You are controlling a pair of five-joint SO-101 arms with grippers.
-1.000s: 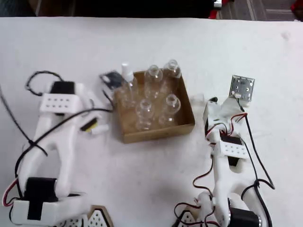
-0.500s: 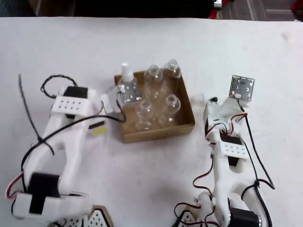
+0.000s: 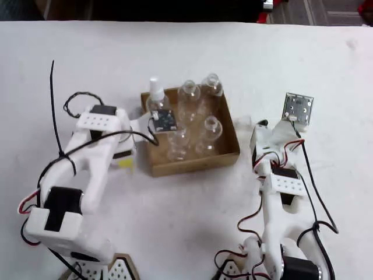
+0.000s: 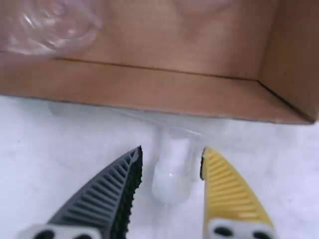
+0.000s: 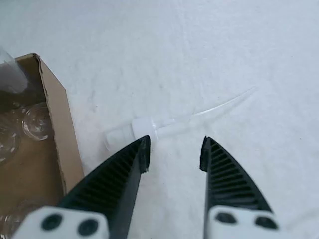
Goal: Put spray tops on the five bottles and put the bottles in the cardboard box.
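Left hand straddling a spray top beside the box

The left hand (image 4: 172,150) is spread, one finger on each side of a white spray top (image 4: 172,177) lying on the desk (image 4: 60,144). The wall of the cardboard box (image 4: 149,92) is just ahead of its fingertips. The right hand (image 5: 174,141) is spread too, with a second spray top (image 5: 142,127) lying just past its fingertips. The rounded top could squirt free if the fingers close off-centre. The fingertips could also nudge the box and rock the bottles (image 3: 211,127) inside.
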